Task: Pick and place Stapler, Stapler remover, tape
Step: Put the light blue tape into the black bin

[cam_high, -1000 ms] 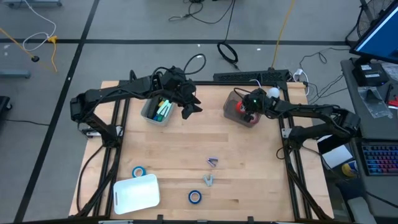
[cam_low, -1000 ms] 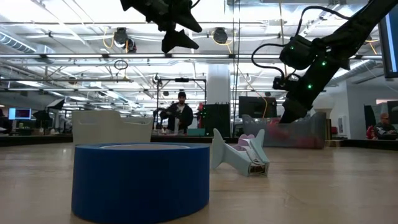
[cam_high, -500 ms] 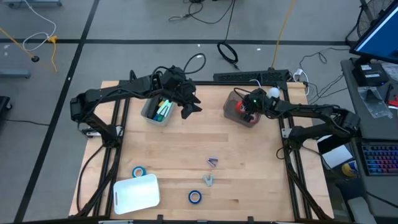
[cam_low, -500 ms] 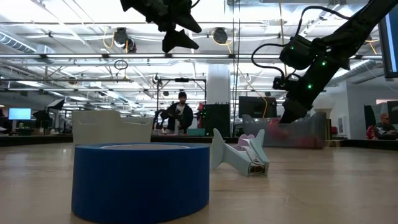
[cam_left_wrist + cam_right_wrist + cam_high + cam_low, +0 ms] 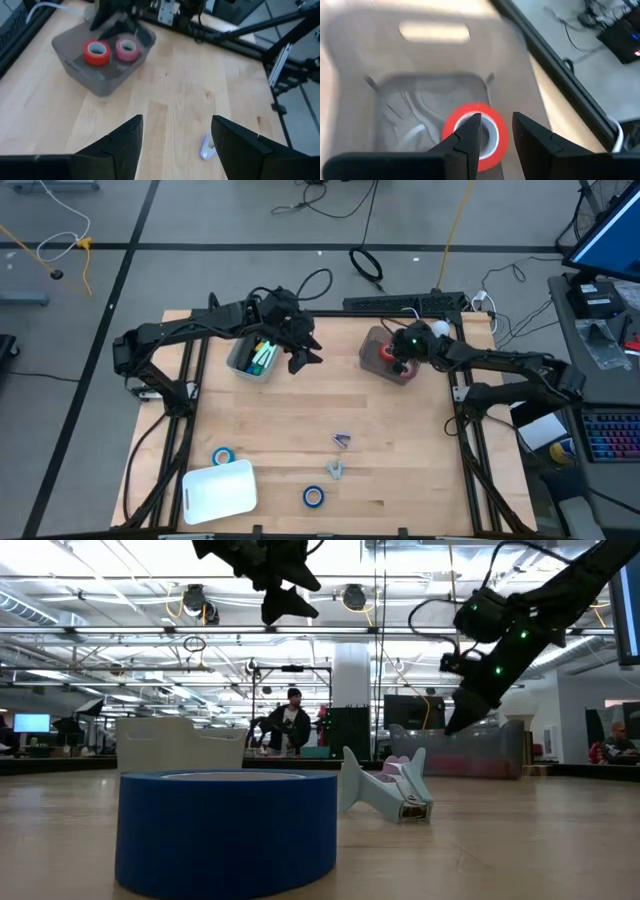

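A red tape roll (image 5: 492, 145) lies flat on the floor of the grey bin (image 5: 385, 358), with a pink roll (image 5: 126, 49) beside it. My right gripper (image 5: 496, 117) hangs open over the red roll, and its fingers point down into the bin. My left gripper (image 5: 302, 355) hovers open and empty above the table, next to a clear bin (image 5: 250, 360) that holds green and blue things. Two blue tape rolls (image 5: 223, 455) (image 5: 314, 496) and two stapler removers (image 5: 342, 440) (image 5: 336, 470) lie on the near half of the table.
A white bin (image 5: 220, 488) sits at the near left, close to the table's front edge. A black power strip (image 5: 400, 304) lies along the far edge behind the grey bin. Bare wood stretches across the middle of the table. A person stands in the room beyond.
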